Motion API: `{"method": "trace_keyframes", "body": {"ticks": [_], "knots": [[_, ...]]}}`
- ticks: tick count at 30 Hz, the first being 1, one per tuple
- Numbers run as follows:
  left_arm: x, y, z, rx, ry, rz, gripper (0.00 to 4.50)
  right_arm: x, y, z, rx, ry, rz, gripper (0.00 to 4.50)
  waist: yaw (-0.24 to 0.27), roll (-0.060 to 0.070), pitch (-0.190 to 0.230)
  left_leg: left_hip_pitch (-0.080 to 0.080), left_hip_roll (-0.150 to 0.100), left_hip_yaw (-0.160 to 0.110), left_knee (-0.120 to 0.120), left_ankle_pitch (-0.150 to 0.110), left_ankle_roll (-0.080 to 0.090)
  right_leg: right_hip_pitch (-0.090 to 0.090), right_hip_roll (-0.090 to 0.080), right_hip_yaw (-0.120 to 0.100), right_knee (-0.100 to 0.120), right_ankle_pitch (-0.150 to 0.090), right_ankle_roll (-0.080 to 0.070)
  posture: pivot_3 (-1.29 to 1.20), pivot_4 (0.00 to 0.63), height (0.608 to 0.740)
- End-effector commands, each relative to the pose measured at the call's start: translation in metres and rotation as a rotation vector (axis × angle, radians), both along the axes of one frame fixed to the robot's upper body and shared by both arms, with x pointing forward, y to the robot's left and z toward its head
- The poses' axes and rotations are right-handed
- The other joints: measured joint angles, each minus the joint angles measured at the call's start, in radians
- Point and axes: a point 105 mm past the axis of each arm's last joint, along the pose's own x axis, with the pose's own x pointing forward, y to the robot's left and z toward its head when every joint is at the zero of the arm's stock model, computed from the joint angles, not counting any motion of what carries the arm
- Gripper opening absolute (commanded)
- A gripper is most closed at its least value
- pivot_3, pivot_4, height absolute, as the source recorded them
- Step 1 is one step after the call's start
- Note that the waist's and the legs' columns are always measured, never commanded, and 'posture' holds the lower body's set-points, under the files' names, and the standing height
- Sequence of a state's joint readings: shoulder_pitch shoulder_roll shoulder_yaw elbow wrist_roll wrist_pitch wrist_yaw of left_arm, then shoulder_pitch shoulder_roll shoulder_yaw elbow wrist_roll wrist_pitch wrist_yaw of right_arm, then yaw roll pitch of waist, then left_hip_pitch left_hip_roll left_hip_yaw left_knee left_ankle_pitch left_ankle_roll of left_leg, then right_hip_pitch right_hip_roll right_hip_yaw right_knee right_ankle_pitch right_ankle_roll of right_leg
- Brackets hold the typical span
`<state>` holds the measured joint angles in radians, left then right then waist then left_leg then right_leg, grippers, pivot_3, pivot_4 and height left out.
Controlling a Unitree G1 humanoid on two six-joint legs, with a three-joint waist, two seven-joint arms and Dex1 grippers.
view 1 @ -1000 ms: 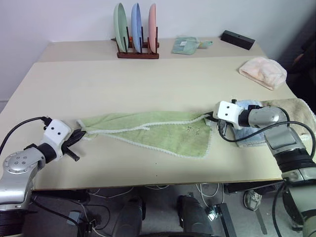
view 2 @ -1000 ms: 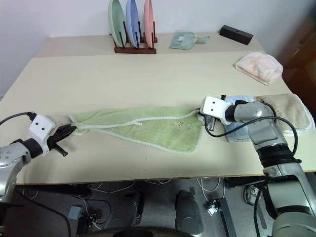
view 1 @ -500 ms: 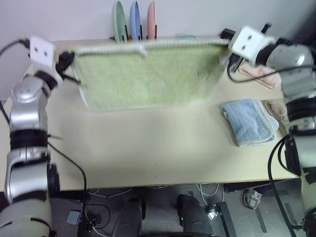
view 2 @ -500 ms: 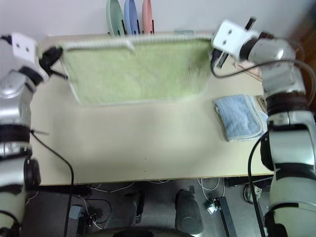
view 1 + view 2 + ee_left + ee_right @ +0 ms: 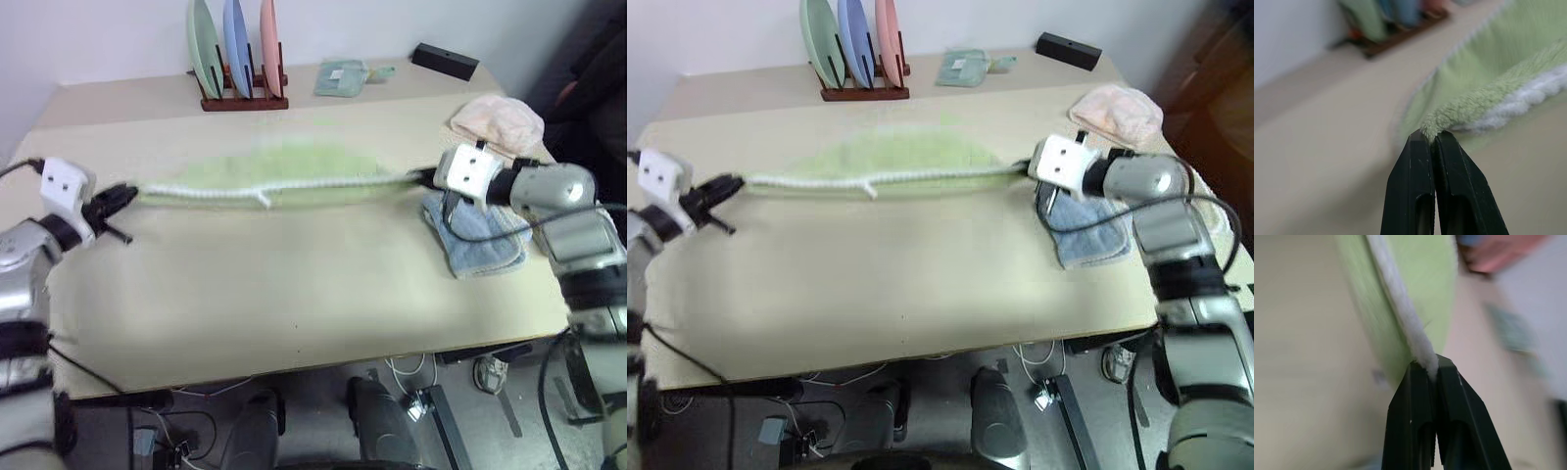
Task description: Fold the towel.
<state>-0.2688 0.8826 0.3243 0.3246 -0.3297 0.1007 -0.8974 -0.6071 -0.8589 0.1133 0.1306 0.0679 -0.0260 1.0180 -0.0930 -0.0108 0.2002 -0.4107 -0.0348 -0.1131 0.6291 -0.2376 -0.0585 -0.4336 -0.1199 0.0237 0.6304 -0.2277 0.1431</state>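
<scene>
The fold is under way but not finished, as I judge it. The left gripper (image 5: pixel 125 194), at mid-left of the head views, is clenched on one corner of the towel (image 5: pixel 284 164), and the right gripper (image 5: pixel 423 178), right of centre, is clenched on the opposite corner. In each wrist view, the black fingers (image 5: pixel 1422 191) pinch green terry and white edging. The towel stretches in a taut line between them across the middle of the frame, its white edge (image 5: pixel 872 180) nearest the camera and the rest spread flat and blurred on the table (image 5: pixel 294 284) behind. What seems left is to lay the held edge over, let go and smooth or fold again.

Counting near to far: two grippers; one green towel; one folded blue towel (image 5: pixel 477 235) under the right wrist; one pink cloth (image 5: pixel 496 121) at upper right; one rack (image 5: pixel 242 98) holding three plates; one small green dustpan (image 5: pixel 341 76); and one black box (image 5: pixel 445 60) at the top.
</scene>
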Motion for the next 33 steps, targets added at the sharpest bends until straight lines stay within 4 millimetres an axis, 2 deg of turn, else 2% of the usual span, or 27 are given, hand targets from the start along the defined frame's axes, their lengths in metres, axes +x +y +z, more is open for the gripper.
{"method": "trace_keyframes", "body": {"ticks": [1,5,7,9,12,17,24,29,33], "knots": [[-0.031,-0.001,0.002,0.032,0.070,-0.032,0.00,-0.033,-0.002,0.003,0.015,0.087,0.026,0.03,0.010,0.000,0.000,0.002,0.000,0.000,0.000,0.000,0.000,0.002,0.000,0.000,-0.001,0.000,0.000,0.00,0.150,0.740],[-0.073,-0.003,-0.015,-0.008,0.254,-0.062,0.00,-0.081,-0.013,-0.020,0.000,0.326,0.019,0.03,0.043,-0.001,0.000,0.006,0.001,0.001,0.003,0.000,0.001,0.007,0.001,0.000,0.000,0.000,-0.004,0.00,0.150,0.740],[-0.084,-0.004,-0.018,-0.011,0.319,-0.083,0.00,-0.093,-0.016,-0.025,-0.011,0.389,0.014,0.03,0.057,-0.002,-0.001,0.007,0.001,0.001,0.004,0.000,0.001,0.009,0.001,0.000,-0.001,-0.002,-0.008,0.00,0.150,0.740],[-0.089,-0.003,-0.020,-0.005,0.352,-0.090,0.00,-0.096,-0.018,-0.025,-0.011,0.392,0.002,0.03,0.065,-0.003,-0.002,0.008,0.001,0.001,0.005,0.000,0.001,0.010,0.001,0.000,-0.001,-0.002,-0.008,0.00,0.150,0.740],[-0.080,-0.001,-0.019,0.012,0.324,-0.078,0.00,-0.085,-0.021,-0.021,0.007,0.342,-0.031,0.03,0.074,-0.003,-0.002,0.008,0.001,0.002,0.005,0.000,0.001,0.010,0.001,0.000,-0.002,-0.002,-0.008,0.00,0.150,0.740],[-0.052,-0.006,-0.016,0.004,0.253,-0.072,0.00,-0.058,-0.023,-0.017,0.017,0.267,-0.072,0.03,0.077,-0.003,-0.002,0.007,0.001,0.002,0.005,0.000,0.000,0.010,0.001,0.000,-0.002,-0.002,-0.007,0.00,0.150,0.740],[-0.009,-0.011,-0.029,0.016,0.226,-0.061,0.00,-0.012,-0.018,-0.030,0.013,0.235,-0.085,0.03,0.072,-0.003,-0.002,0.007,0.001,0.002,0.004,0.000,0.000,0.009,0.001,-0.001,-0.002,0.000,-0.004,0.00,0.150,0.740],[0.008,-0.014,-0.035,-0.006,0.236,-0.058,0.00,0.006,-0.015,-0.038,0.021,0.243,-0.081,0.03,0.072,-0.003,-0.002,0.007,0.001,0.002,0.004,0.000,0.000,0.008,0.001,-0.001,-0.001,0.000,-0.004,0.00,0.150,0.740],[0.015,-0.015,-0.041,-0.023,0.257,-0.049,0.00,0.013,-0.013,-0.046,0.018,0.252,-0.076,0.03,0.071,-0.003,-0.002,0.007,0.001,0.002,0.004,0.000,0.000,0.008,0.001,-0.001,-0.001,0.000,-0.004,0.00,0.150,0.740]]}}
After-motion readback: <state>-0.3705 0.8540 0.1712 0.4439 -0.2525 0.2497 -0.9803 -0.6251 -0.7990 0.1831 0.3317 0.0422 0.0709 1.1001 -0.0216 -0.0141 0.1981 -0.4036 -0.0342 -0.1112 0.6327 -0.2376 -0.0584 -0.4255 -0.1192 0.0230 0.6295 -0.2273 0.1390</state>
